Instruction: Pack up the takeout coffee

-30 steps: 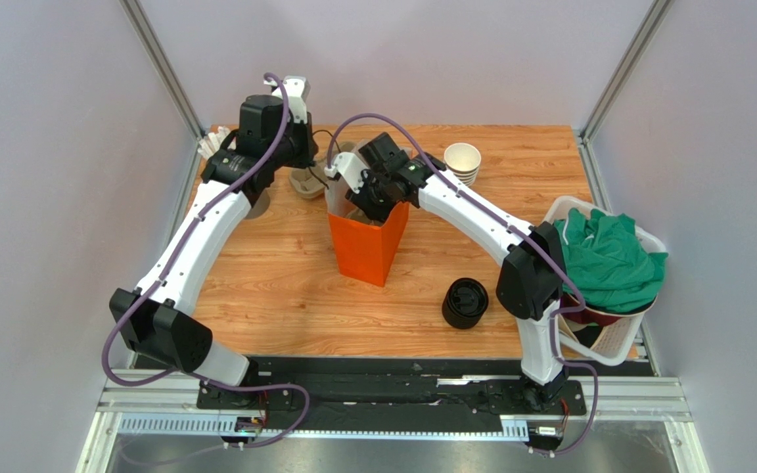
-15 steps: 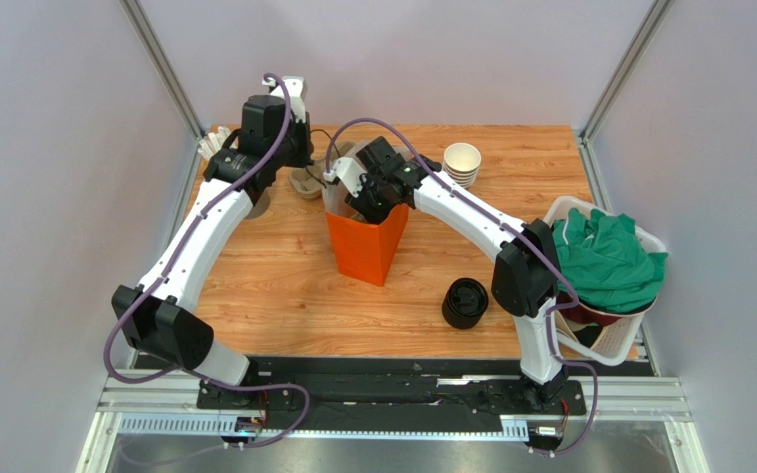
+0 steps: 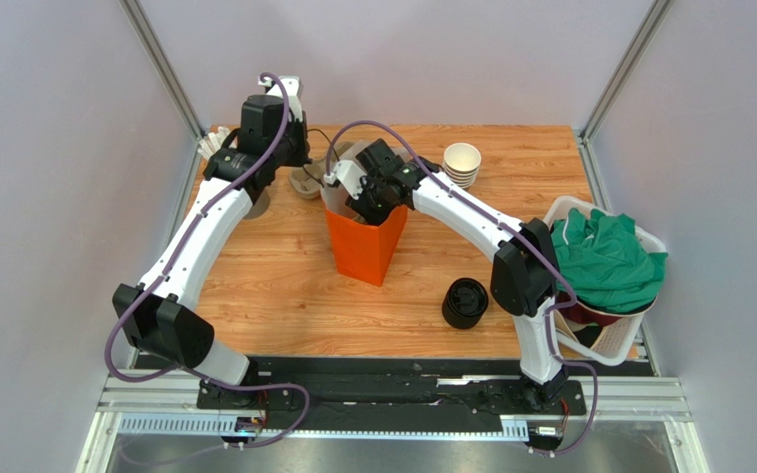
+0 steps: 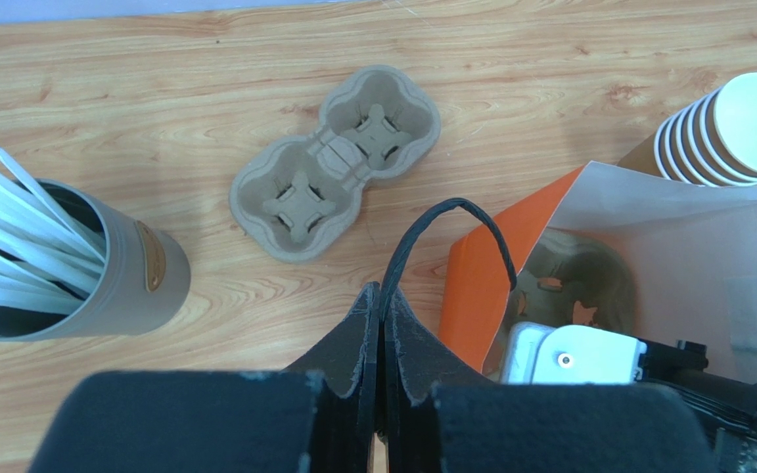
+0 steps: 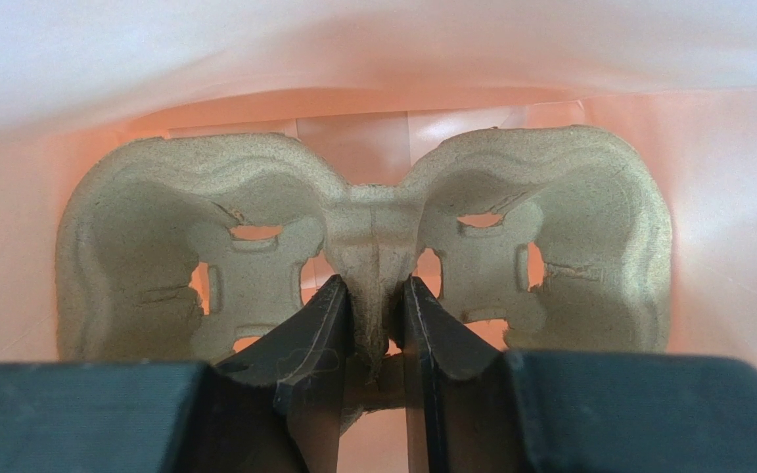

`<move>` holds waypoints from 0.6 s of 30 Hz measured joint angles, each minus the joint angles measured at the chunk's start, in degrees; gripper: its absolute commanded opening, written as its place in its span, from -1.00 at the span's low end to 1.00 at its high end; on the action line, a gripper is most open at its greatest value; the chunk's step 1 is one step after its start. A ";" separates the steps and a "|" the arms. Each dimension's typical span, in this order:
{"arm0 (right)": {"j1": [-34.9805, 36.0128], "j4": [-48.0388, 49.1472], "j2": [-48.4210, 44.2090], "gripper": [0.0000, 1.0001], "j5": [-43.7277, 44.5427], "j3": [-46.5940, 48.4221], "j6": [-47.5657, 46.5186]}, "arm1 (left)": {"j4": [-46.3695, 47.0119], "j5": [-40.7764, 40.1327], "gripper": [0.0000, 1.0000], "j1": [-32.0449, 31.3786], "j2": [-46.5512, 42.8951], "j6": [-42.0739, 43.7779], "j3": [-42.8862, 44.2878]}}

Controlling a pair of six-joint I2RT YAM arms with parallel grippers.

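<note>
Right wrist: our right claw (image 5: pixel 373 296) is pinching the cup carrier (image 5: pixel 550 227) inside the orange bag (image 3: pixel 366 251); left wrist: our left claw (image 4: pixel 380 325) is clamping its black handle (image 4: pixel 452 207).

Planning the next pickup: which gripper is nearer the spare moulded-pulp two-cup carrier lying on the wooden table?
Left. The left gripper hangs beside the spare carrier, pinching the black handle of the orange paper bag; the right gripper is inside that bag, clamped on another carrier.

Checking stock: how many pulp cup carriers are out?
2. One carrier lies on the table beside the straw holder; the second carrier sits inside the orange bag, its middle ridge pinched by the right end effector. More may be hidden beneath it.
</note>
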 measured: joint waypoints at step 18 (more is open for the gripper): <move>-0.04 -2.47 4.17 -0.45 -0.07 0.37 0.02 | 0.00 0.11 -1.00 0.24 0.11 -0.42 0.00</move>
